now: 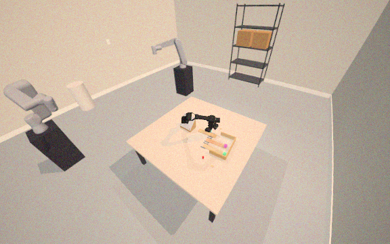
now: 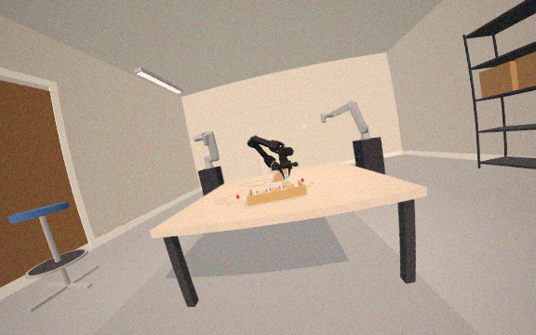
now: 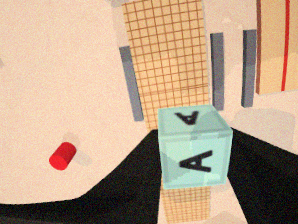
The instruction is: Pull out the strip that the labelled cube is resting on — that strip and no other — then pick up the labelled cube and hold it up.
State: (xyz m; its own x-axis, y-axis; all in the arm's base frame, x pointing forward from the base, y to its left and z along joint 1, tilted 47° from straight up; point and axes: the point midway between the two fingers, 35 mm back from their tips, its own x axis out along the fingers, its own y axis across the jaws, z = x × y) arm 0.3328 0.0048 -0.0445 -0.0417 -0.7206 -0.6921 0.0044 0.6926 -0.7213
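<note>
Between the claw's (image 1: 208, 130) (image 2: 287, 178) (image 3: 194, 150) fingers, teal cube (image 3: 195, 159) with black "A" lettering.

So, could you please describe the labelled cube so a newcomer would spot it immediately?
On the wooden table, find the black arm's gripper. Clamped between its fingers is the cube: pale teal, marked with a black A, unlike the small red cylinder nearby.

red peg (image 3: 62, 156) on the tabletop, blue-topped stool (image 2: 39, 212), apparently cardboard boxes (image 1: 254, 38) (image 2: 521, 72)
</note>
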